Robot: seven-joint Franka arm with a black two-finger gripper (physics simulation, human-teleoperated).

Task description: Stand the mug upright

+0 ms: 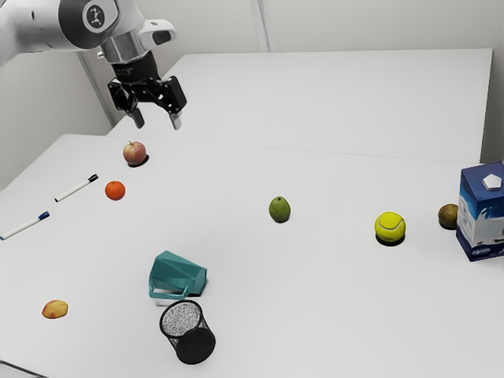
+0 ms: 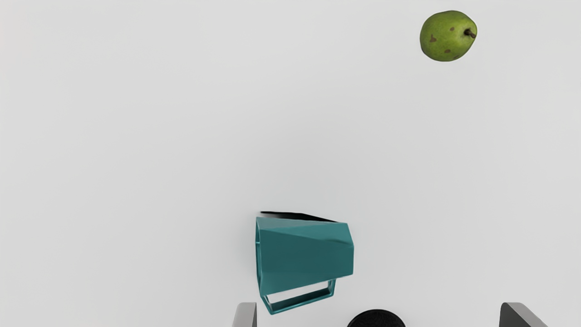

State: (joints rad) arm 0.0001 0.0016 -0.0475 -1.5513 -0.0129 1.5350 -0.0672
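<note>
Gripper (image 1: pixel 157 123): I have it wide, raised well apart from the mesh cup (image 1: pixel 188 334).
Mug (image 1: pixel 177 276): on its side, just beside the mesh cup.
Green fruit (image 1: pixel 279 209): well apart from the mesh cup.

A smooth white table (image 1: pixel 331 102) fills most of the exterior view, with a faint seam (image 1: pixel 315 150) running across it and a step in its edge at the exterior view's left. Behind its far edge stands a plain pale wall (image 1: pixel 378 24), with a narrow upright strip (image 1: pixel 263 24). A greyer side wall (image 1: pixel 39 94) rises past the stepped edge, another (image 1: pixel 498 110) beyond the far corner at the exterior view's right. The light is soft and even.
</note>
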